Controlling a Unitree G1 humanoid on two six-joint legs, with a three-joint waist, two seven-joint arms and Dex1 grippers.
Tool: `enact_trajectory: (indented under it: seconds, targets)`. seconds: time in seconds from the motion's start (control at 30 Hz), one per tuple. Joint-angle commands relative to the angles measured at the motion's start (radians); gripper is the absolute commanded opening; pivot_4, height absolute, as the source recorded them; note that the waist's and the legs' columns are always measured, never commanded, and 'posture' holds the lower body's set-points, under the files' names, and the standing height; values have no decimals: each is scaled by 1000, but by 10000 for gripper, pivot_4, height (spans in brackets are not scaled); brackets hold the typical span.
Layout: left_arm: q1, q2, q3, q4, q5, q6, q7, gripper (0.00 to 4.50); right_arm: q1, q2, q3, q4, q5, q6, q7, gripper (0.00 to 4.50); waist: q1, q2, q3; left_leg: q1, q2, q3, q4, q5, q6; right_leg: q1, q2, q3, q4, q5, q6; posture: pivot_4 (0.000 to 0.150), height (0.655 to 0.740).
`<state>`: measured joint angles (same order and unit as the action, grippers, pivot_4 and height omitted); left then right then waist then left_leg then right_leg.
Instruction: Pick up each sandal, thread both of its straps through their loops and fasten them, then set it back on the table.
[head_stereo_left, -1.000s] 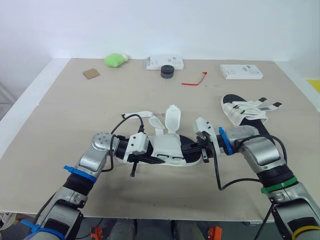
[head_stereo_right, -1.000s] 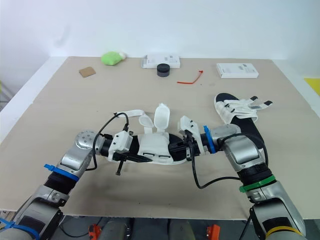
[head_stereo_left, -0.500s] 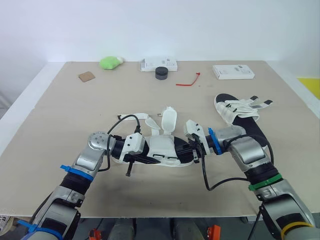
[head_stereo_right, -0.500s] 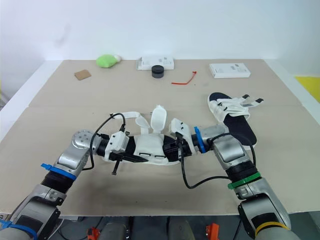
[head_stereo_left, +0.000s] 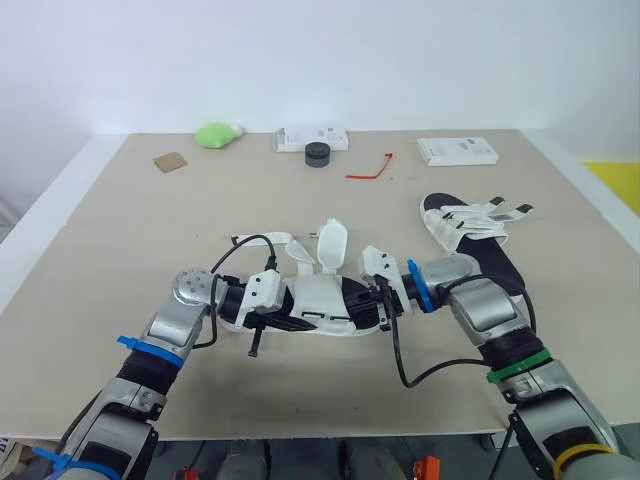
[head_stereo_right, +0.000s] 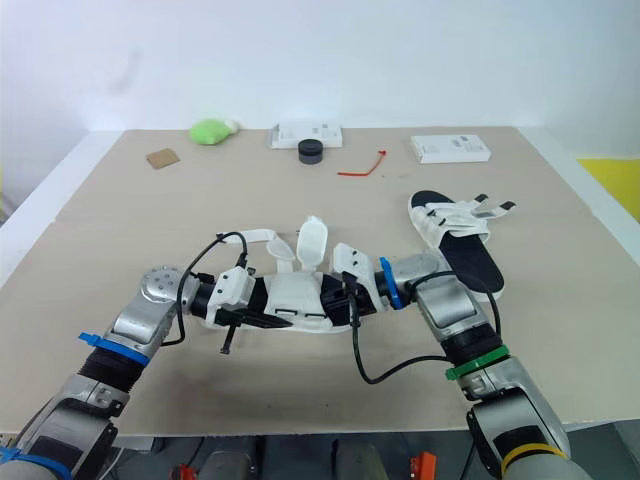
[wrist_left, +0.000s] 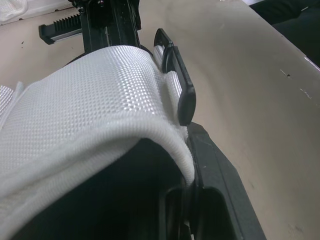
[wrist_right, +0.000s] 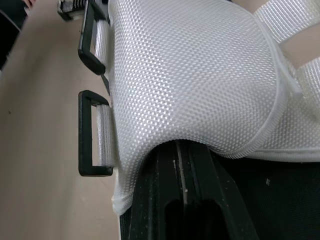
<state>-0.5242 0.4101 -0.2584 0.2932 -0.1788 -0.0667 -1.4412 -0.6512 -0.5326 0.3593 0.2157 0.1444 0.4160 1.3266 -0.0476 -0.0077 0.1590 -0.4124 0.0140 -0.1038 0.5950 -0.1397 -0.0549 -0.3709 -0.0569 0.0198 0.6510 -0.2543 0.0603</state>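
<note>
Left gripper (head_stereo_left: 262, 310) clamped on one end of the sandal (head_stereo_left: 322, 298), right gripper (head_stereo_left: 384, 300) clamped on the other, low over the table (head_stereo_left: 150, 230) front-centre. Over the last second the camera shifted and the right gripper moved slightly down and inward: grip unchanged, straps (head_stereo_left: 332, 243) still upright and loose, so threading hasn't started

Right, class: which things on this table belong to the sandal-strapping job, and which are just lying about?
Job: near sandal, far sandal.

Lying about: green lump, brown card, black puck, white box, second white box, red tie.
</note>
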Motion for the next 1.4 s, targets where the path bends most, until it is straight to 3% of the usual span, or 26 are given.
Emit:
enact_trajectory:
  seconds: [0.03,0.53,0.63,0.73,0.9,1.03,1.23,1.4]
  targets:
    - [9,-29,-42,-54,-26,-8,-22,0,54,11,143,102,-130,10,-34,132,0,-3,-5,4,0,0,-1,0,-1,2,0,0,0,-1,-1,1500,7400]
    - [-9,-25,-16,-26,-9,-30,23,0,57,30,95,80,-70,31,2,132,1,-3,-19,6,1,0,-3,-6,-9,3,-1,0,0,-5,-3,1500,7400]
    - [-12,-20,-11,-27,-7,-7,33,8874,57,34,88,75,-65,40,5,0,1,-3,-18,6,1,0,-3,-6,-9,3,-1,0,0,-5,-3,1500,7400]
    - [-7,5,-14,-77,-39,65,-3,23846,51,41,82,83,-64,41,7,0,-3,-3,-18,6,2,0,-5,-7,-10,0,0,0,0,-5,-3,1500,7400]
    - [3,41,25,-160,-92,172,15,44842,45,49,79,85,-66,40,13,0,-3,-3,-17,6,8,0,-11,-5,-7,-1,7,0,0,-7,-8,1500,7400]
    - [15,113,67,-223,-151,306,20,44842,39,58,78,91,-66,38,15,0,-3,-3,-16,6,14,0,-11,-7,-7,-2,13,1,0,-8,-10,1500,7400]
    - [-12,275,175,-336,-386,779,30,44842,43,69,77,83,-54,36,21,0,-3,-4,-12,6,18,-1,-12,-9,-6,-3,18,1,1,-10,-14,1500,7400]
    - [-38,283,247,-310,-466,922,106,44842,73,88,69,73,-41,27,4,0,-7,-6,-12,8,18,0,-12,-12,-8,-3,17,1,1,-11,-15,1500,7400]
